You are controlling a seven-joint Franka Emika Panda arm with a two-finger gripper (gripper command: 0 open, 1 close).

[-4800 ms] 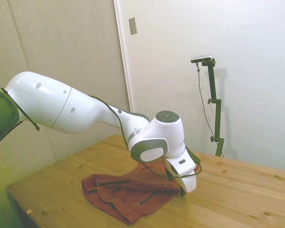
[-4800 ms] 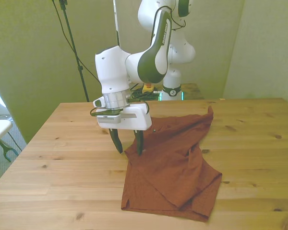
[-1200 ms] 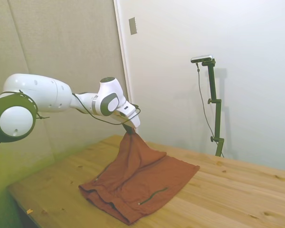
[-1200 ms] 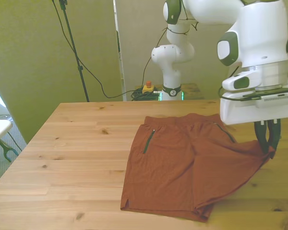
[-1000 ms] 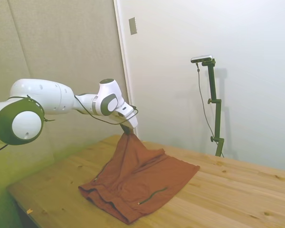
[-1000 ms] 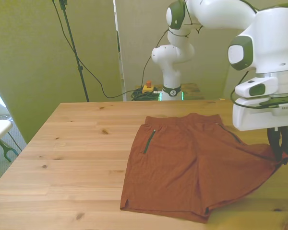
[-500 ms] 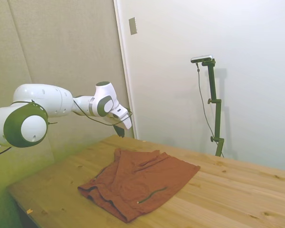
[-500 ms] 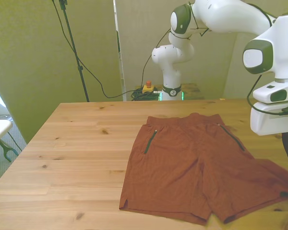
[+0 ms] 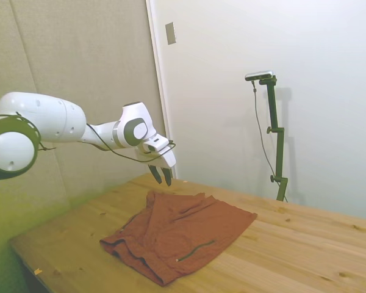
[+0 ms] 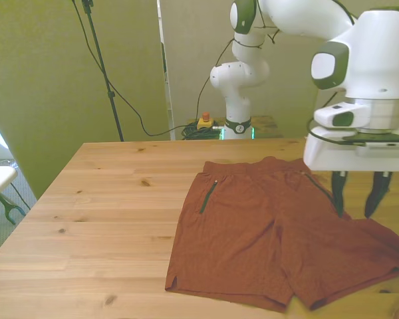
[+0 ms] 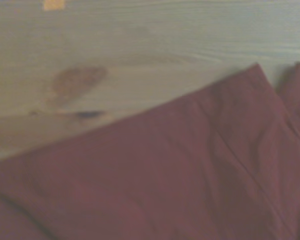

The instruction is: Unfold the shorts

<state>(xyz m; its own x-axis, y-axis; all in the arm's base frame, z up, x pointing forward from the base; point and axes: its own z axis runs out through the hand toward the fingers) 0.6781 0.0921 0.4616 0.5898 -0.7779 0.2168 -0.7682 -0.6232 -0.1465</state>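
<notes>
Pincer: the pincer (image 10: 358, 195) hangs above the shorts with its two dark fingers (image 10: 337, 194) spread apart and nothing between them; the side view shows it (image 9: 161, 176) clear of the cloth, over the part nearest the bench's far edge in that view.

Shorts: the shorts (image 10: 272, 232) lie spread on the bench (image 10: 100, 219), waistband toward the far edge in the front view, both legs laid out toward the near edge. The leg on the front view's right stops short of the bench's right edge, its hem well away from the near right corner.

Lie of the cloth: mostly flat in the front view; the side view (image 9: 177, 235) shows soft ridges and a raised fold under the pincer, so it is not fully smooth.

Details: a dark zipper line (image 10: 207, 197) sits near the waistband on the front view's left side; a second one shows toward the right side.

Wrist view: blurred rust cloth (image 11: 180, 170) with a crease, its edge lying on bare wood.

Handling: judging by the folds, thin, light and limp; it will drape and drag rather than hold shape, and a pinch may catch more than one layer.

Where to take hold: a hem corner or an outer edge of the waistband, pinched in one layer, seems best for pulling out remaining wrinkles.

Progress: the unfolding looks essentially done.
</notes>
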